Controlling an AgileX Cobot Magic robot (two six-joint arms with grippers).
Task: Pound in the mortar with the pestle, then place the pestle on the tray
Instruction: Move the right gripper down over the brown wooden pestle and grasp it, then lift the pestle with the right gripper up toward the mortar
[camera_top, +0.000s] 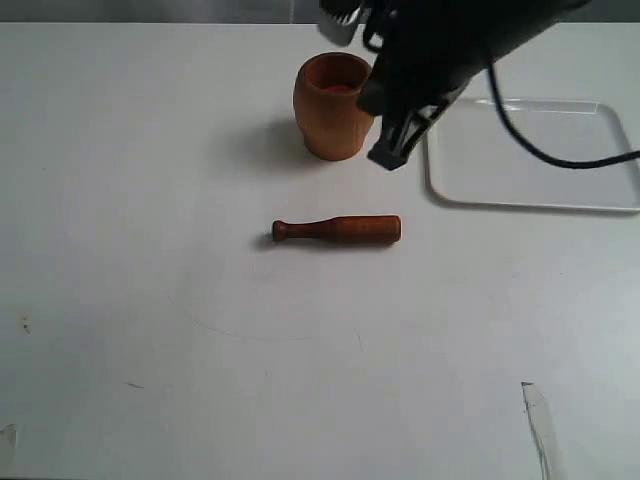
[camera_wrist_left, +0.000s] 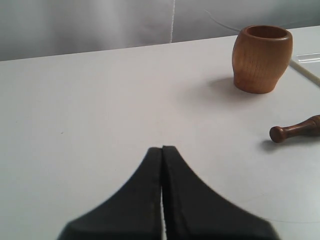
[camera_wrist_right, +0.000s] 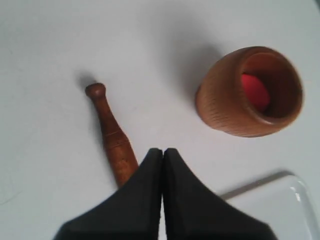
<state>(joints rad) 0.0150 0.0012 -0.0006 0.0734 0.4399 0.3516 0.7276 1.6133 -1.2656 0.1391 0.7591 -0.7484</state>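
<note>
The wooden mortar (camera_top: 332, 105) stands upright at the back of the white table, its reddish inside showing in the right wrist view (camera_wrist_right: 250, 92). In front of it the pestle (camera_top: 337, 229) lies flat on the table, knob end to the left, also seen as the pestle (camera_wrist_right: 112, 135) and the pestle (camera_wrist_left: 295, 129). The white tray (camera_top: 530, 155) lies flat to the right of the mortar. My right gripper (camera_top: 388, 155) hangs shut and empty above the table between mortar and tray, above the pestle's thick end (camera_wrist_right: 162, 150). My left gripper (camera_wrist_left: 162, 148) is shut, empty, left of the mortar (camera_wrist_left: 261, 58).
The right arm's black body and cable (camera_top: 530, 140) hang over the tray's far left corner and beside the mortar. Bare white table (camera_top: 200, 350) spreads to the left and front. A small piece of tape (camera_top: 535, 410) marks the front right.
</note>
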